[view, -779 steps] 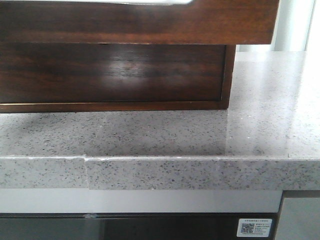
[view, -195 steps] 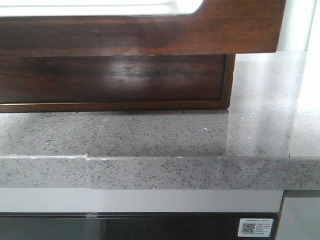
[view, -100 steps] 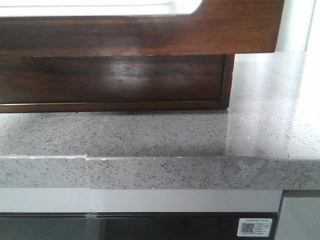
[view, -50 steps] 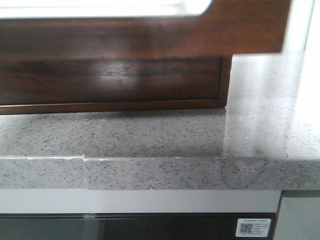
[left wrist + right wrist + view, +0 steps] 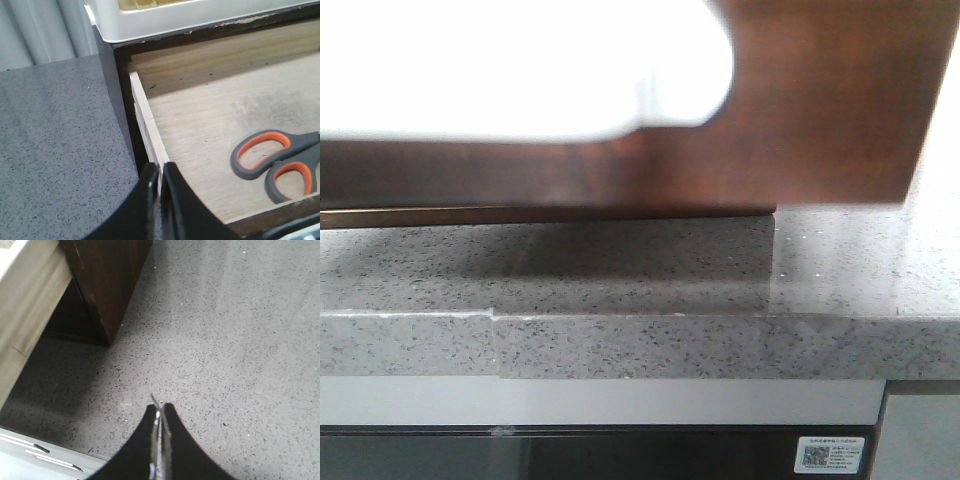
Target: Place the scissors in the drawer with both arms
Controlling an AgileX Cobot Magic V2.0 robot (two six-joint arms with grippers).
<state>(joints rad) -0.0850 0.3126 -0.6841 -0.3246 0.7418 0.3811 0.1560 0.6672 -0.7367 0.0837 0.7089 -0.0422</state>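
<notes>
Speckled grey countertop [image 5: 240, 340] lies under my closed, empty right gripper [image 5: 160, 415], while my closed left gripper [image 5: 160, 172] hovers at the open wooden drawer [image 5: 210, 115] holding the orange-and-grey scissors [image 5: 277, 162].

Grey speckled stone countertop [image 5: 620, 262], glossy, reflecting bright light on right side. Front edge thick, vertical seam [image 5: 495, 345] with small step left of centre. Below it pale grey strip [image 5: 620, 402], then dark glossy panel [image 5: 570, 455] with white QR sticker [image 5: 831, 456] at right. Light grey panel [image 5: 920, 435] at lower right. Pale vertical ribbed wall or curtain [image 5: 45, 30] behind countertop, can't tell which. White plastic tray [image 5: 200, 15] on top of brown cabinet.
</notes>
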